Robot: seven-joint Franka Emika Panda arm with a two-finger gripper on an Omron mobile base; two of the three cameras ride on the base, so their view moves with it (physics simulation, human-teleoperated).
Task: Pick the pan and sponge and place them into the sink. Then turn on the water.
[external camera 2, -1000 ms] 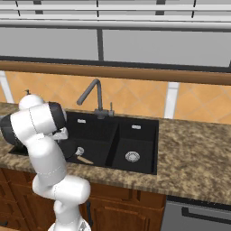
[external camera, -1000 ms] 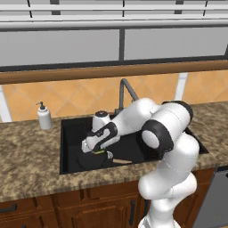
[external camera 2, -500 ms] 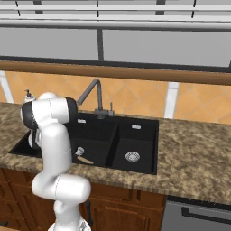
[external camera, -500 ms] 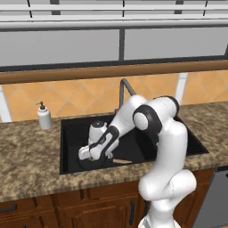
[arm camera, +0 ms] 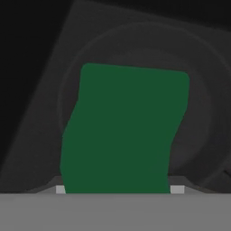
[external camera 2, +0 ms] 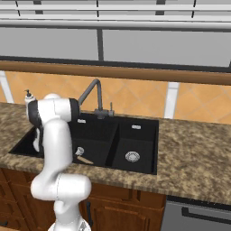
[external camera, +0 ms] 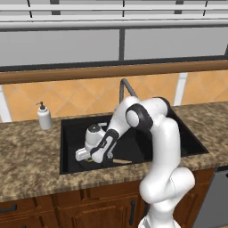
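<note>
Low in the left basin of the sink (external camera: 71, 129), the tool (external camera: 84, 155) grips the green sponge (arm camera: 124, 131) directly over the round pan (arm camera: 203, 113), so letting go should drop it straight in.

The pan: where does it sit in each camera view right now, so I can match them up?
Left base view: pan low in the sink's left basin, brush handle poking out right of the hand.
Right base view: hidden behind the arm, left basin.
Hand view: dark round pan behind the green sponge.
Shared landmark: faucet.
</note>
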